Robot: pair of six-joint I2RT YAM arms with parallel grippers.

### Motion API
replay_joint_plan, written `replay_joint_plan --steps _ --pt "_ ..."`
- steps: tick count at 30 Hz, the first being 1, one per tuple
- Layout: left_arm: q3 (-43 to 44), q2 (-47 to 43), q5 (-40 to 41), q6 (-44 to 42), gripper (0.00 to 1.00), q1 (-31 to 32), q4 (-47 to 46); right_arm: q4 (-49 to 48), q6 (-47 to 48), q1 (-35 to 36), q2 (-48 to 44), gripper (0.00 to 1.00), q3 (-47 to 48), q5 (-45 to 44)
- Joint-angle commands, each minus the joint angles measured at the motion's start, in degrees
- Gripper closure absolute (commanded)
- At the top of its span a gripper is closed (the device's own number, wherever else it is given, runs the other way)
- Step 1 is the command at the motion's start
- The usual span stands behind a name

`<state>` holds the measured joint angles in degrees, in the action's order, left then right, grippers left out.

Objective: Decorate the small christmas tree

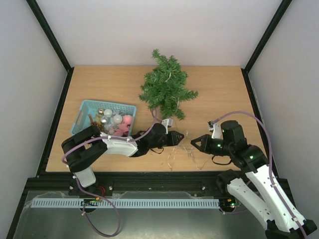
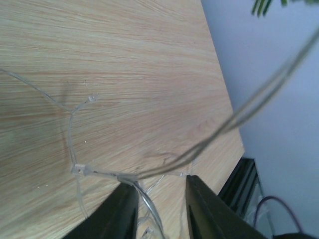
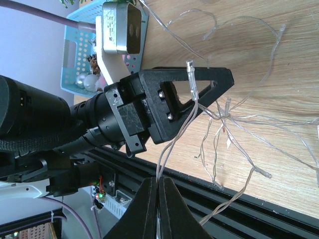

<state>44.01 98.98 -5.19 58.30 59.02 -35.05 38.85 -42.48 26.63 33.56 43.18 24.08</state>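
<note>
The small christmas tree [image 1: 167,87] stands at the back middle of the table, with a thin wire draped on its branches. A clear-wire light string [image 1: 180,149] lies tangled on the wood between my grippers. My left gripper [image 1: 177,138] is open in the left wrist view [image 2: 159,184], with strands of the string [image 2: 149,209] running between its fingers [image 2: 122,209]. My right gripper [image 1: 195,142] is shut on two strands of the string [image 3: 234,117], pinched at the tips [image 3: 158,181]. It faces the left gripper [image 3: 184,99] closely.
A teal basket [image 1: 107,104] with silver, white and pink ornaments [image 1: 117,122] stands left of the tree; it also shows in the right wrist view [image 3: 75,55]. The table's black front rail [image 1: 149,175] runs just below the string.
</note>
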Motion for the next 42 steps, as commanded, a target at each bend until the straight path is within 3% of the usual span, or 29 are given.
replay_joint_plan --steps 1,11,17,21,24,27,30,36,42 --pt "1.3 -0.8 0.9 0.5 0.76 -0.6 1.4 2.0 0.5 0.3 -0.7 0.99 -0.6 0.9" --pt "-5.7 -19.0 7.8 -2.9 0.96 -0.3 21.8 -0.6 1.2 0.3 2.7 0.99 -1.3 -0.7" --pt "-9.3 -34.2 13.0 -3.7 0.98 -0.7 36.2 -4.6 1.7 0.3 7.2 0.99 -1.1 -1.0" --pt "-10.8 -40.1 14.1 -4.4 0.97 -1.5 40.1 -5.9 3.2 0.3 10.4 0.99 0.8 -1.2" --pt "-12.6 -40.4 12.0 -5.2 0.86 -2.2 33.9 -6.4 3.3 0.3 11.0 0.99 1.3 0.2" --pt "-14.6 -37.7 9.2 -6.7 0.63 -2.3 19.1 -5.3 3.4 0.3 10.1 0.99 1.1 -0.1" --pt "-12.5 -30.5 7.5 -8.6 0.47 -2.3 10.1 -4.6 2.8 0.3 8.7 0.99 0.8 -0.4" --pt "-6.1 -14.1 1.5 -7.3 0.44 -2.1 0.5 -3.2 1.7 0.3 6.5 0.99 0.6 -0.8" --pt "-3.7 -7.3 -0.8 -3.0 0.45 -2.0 -4.5 -3.0 0.6 0.3 4.1 0.99 -1.0 -1.2"
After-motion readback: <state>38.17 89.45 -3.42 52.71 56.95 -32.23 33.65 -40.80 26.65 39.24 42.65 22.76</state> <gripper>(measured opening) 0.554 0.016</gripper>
